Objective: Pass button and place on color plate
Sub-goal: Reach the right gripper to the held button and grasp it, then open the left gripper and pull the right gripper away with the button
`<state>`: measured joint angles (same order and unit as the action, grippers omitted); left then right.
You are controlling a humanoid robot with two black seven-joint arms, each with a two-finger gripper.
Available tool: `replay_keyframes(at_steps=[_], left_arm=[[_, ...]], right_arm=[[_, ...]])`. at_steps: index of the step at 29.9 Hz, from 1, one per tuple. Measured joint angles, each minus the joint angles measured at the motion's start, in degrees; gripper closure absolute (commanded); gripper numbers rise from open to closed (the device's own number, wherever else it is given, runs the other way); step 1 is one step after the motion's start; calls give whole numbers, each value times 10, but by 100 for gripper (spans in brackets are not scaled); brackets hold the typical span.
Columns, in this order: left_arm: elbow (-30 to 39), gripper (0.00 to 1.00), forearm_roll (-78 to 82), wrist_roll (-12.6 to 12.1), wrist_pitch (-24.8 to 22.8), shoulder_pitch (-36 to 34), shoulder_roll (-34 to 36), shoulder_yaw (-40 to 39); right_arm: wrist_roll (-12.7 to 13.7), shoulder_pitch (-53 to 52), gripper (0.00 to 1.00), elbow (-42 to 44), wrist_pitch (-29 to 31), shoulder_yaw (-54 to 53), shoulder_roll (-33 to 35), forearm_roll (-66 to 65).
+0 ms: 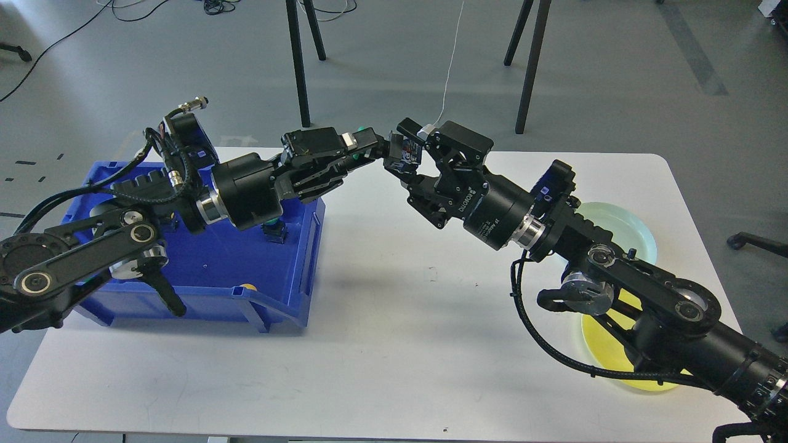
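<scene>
A small button [406,152], a black block with a coloured face, is held up over the table's far edge. My left gripper [385,151] is shut on it, reaching out from the left above the blue bin [246,271]. My right gripper [411,159] comes from the right and has closed on the button too. One finger [408,129] is above the button and the other is below it, close around it. A pale blue plate [628,224] and a yellow plate [606,351] lie at the right, partly hidden by my right arm.
The blue bin stands at the left of the white table [400,344] and holds more buttons, one dark [274,232] and one yellow [248,287]. Black stand legs [298,61] rise behind the table.
</scene>
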<state>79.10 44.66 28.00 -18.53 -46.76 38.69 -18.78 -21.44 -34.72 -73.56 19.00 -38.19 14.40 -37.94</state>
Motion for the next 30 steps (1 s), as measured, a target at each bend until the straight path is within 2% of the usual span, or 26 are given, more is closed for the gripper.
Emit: replay_keyframes(at_steps=[2,3,6,13,17,30], left_arm=[[0,93,0,0,1,0,0,0],[0,92,0,0,1,0,0,0],[0,86,1,0,1,1,0,0],[0,38,2,0,3,1,0,1],[0,26,1,0,6,1,-1,1],[0,16,-23,0,8,1,-4,0]], right_arm=[[-3,0,93,1,0,0,-2,-2],[-3,0,98,2,0,1,-3,-3],[-5,0,99,10,0,1,-6,-3],[-5,0,100,15,0,1,-5,-2],[-5,0,100,16,0,1,-3,-1],[-8,10,100,13,-1,-41,28,6]])
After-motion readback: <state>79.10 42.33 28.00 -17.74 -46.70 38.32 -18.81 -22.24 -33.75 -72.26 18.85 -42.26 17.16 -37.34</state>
